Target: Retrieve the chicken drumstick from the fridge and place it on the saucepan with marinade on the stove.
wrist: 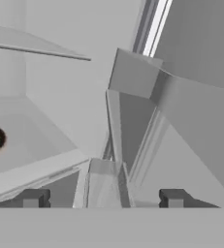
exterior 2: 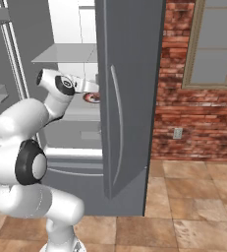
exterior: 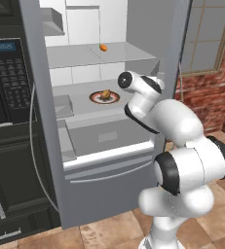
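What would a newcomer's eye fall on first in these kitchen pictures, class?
The tall grey French-door fridge stands open, its white interior bright beside the black wall oven with keypad. On a middle shelf a golden-brown chicken drumstick lies on a red-rimmed white plate, with a small bright orange oval item one shelf higher. The white arm reaches in.

Fridge (exterior: pixel 109 160) open, doors swung out left and right. Wall oven (exterior: pixel 9 78) just left of fridge; brick wall (exterior 2: pixel 184 113) and window (exterior 2: pixel 218 44) right of it. Chicken drumstick (exterior: pixel 105 94) on plate (exterior: pixel 104 97), middle shelf, toward centre. Small oval item (exterior: pixel 103 47) on shelf above, near back. Drawer below shelves. Arm in front of fridge, reaching inside, right of plate.
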